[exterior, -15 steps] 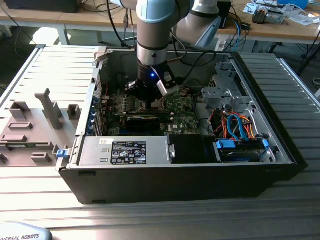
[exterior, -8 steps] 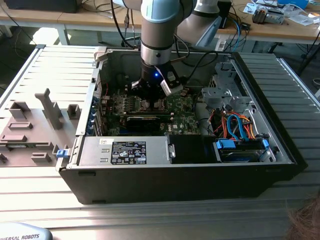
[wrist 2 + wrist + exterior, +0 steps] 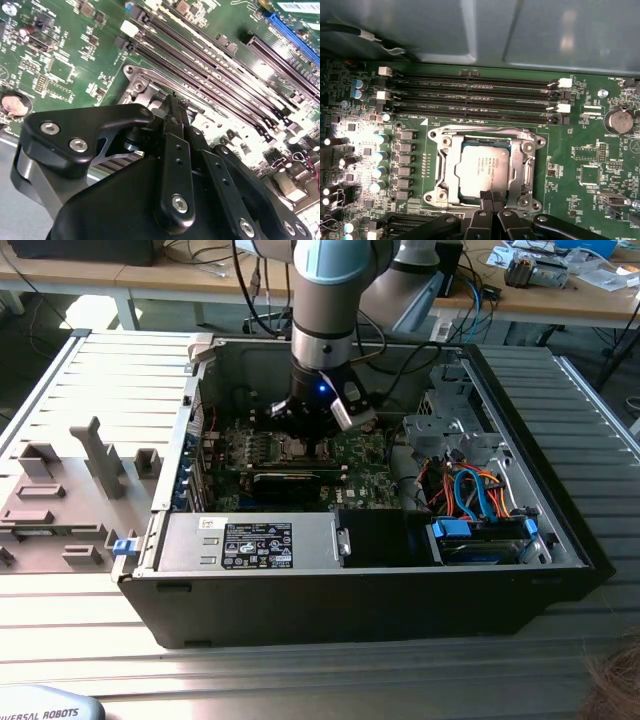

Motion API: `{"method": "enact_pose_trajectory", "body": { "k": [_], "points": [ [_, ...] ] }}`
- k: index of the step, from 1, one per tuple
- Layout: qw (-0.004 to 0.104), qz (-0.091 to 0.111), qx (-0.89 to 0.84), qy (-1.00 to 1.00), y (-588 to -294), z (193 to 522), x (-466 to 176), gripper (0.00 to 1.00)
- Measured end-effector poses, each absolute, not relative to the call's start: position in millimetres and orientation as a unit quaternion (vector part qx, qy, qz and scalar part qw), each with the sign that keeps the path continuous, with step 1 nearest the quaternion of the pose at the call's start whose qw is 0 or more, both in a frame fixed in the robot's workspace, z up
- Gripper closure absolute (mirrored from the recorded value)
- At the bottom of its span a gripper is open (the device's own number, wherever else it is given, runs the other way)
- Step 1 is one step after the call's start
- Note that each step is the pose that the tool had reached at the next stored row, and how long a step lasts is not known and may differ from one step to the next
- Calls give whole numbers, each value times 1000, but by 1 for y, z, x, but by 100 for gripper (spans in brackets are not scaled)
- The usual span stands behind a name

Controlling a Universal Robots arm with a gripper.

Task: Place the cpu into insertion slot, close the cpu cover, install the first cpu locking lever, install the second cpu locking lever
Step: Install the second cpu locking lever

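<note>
The cpu (image 3: 480,167), silver-grey top up, lies flat in the insertion slot on the green motherboard (image 3: 580,150). The cpu cover (image 3: 447,165), a silvery frame, lies down around it with the chip showing through its open centre. My gripper (image 3: 490,195) has its black fingertips pressed together at the socket's edge, just over the frame's rim, with nothing seen between them. In the second wrist view the fingers (image 3: 175,117) point down at a corner of the socket frame (image 3: 136,76). In the exterior view the gripper (image 3: 308,440) hangs low inside the open computer case, over the socket.
Long black memory slots (image 3: 480,95) run beside the socket, with capacitors (image 3: 379,156) and a coin battery (image 3: 615,120) near it. The grey case wall (image 3: 470,30) rises behind. A power supply (image 3: 250,540) and a drive cage with orange and blue cables (image 3: 470,490) share the case.
</note>
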State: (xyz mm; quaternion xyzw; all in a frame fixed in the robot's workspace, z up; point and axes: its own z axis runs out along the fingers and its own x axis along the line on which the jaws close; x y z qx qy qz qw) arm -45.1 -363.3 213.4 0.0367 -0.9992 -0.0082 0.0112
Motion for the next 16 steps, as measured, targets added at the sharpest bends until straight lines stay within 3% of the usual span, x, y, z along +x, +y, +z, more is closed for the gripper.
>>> {"method": "enact_pose_trajectory", "body": {
  "k": [16],
  "points": [
    [11,-8,37,-999,-362,242,-43,89]
  ]
}}
